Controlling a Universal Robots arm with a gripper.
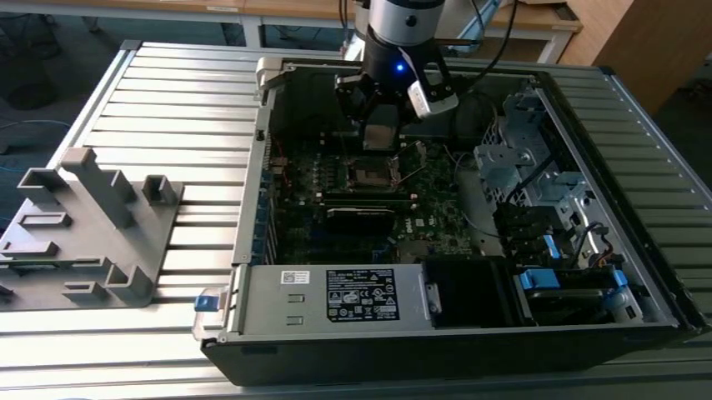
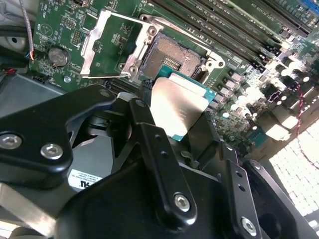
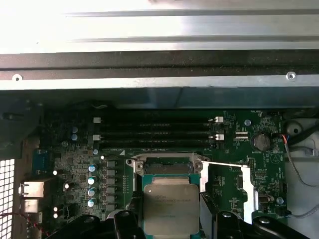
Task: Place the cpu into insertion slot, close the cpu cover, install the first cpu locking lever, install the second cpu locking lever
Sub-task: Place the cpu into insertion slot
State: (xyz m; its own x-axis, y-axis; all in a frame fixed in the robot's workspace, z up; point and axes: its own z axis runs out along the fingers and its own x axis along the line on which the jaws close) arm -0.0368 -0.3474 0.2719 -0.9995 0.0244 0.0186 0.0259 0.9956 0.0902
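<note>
My gripper point(image 1: 381, 133) is shut on the cpu point(image 1: 379, 138), a flat grey-topped chip held by its edges. It hangs just above the green motherboard point(image 1: 434, 229) inside the open computer case. The insertion slot point(image 1: 371, 173) lies uncovered a little nearer the case's front than the chip. In both wrist views the cpu point(image 2: 177, 107) point(image 3: 170, 201) sits between the black fingers point(image 2: 144, 129) point(image 3: 127, 221), right beside the slot point(image 2: 172, 56) point(image 3: 167, 168). The cpu cover point(image 2: 89, 47) point(image 3: 247, 189) is swung open to one side of the slot.
The case wall point(image 1: 267, 125) borders the board on the exterior view's left. Drive cages and cables point(image 1: 534, 175) crowd the right. A long black module point(image 1: 362, 218) lies in front of the slot, and a power supply point(image 1: 333, 296) beyond it. A grey fixture point(image 1: 89, 225) stands outside.
</note>
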